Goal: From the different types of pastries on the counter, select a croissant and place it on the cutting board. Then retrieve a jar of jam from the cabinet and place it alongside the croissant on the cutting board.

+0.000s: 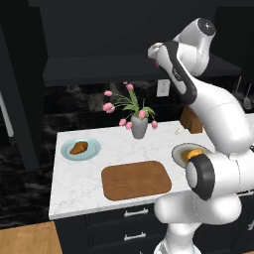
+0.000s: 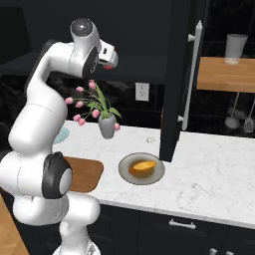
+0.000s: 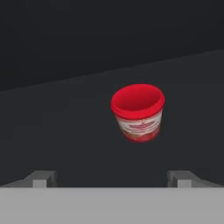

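From the left we see the croissant point(image 1: 78, 147) lying on a light blue plate point(image 1: 94, 147) at the far-left corner of the marble table point(image 1: 74, 183). Beside it the wooden cutting board point(image 1: 136, 179) lies bare. A grey vase of pink tulips point(image 1: 139, 126) stands behind the board. Farther right an orange-yellow bun point(image 2: 143, 166) sits on a grey plate point(image 2: 127, 163). Above, the arm reaches toward the black cabinet point(image 1: 114, 39). In the hand view the red jar of jam point(image 3: 138, 112) stands on the dark cabinet shelf point(image 3: 65, 131), ahead of our pincer point(image 3: 112, 177), whose tips are spread apart and touch nothing.
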Controlling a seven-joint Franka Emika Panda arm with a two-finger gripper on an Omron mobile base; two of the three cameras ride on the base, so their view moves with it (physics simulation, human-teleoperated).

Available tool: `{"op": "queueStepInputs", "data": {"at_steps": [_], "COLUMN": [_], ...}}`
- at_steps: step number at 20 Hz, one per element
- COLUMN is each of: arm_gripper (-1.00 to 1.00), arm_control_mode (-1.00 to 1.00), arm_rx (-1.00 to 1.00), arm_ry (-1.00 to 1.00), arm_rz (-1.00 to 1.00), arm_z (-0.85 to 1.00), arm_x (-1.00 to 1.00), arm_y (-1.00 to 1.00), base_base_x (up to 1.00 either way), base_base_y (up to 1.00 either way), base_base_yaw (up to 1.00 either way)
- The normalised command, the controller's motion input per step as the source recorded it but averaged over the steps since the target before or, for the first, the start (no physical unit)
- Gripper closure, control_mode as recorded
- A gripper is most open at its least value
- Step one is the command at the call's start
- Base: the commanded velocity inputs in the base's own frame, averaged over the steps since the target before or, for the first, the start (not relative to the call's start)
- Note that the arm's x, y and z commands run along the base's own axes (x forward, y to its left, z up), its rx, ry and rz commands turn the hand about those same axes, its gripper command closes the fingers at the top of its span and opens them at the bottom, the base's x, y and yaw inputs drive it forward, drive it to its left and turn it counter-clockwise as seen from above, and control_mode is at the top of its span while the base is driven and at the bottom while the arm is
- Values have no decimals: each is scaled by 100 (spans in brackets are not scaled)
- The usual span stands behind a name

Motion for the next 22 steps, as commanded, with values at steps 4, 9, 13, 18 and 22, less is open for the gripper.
{"op": "queueStepInputs", "data": {"at_steps": [4,9,13,18,22], "arm_gripper": [-100,-100,-100,-100,-100], "arm_control_mode": [-100,-100,-100,-100,-100], "arm_rx": [-14,-3,-4,0,0], "arm_ry": [-9,6,15,7,8], "arm_rz": [-4,0,0,0,0], "arm_z": [35,-14,-16,-2,-11], "arm_x": [89,42,88,10,0], "arm_y": [22,-9,-48,0,0], "base_base_x": [0,0,0,0,0], "base_base_y": [0,0,0,0,0], "base_base_yaw": [0,0,0,0,0]}}
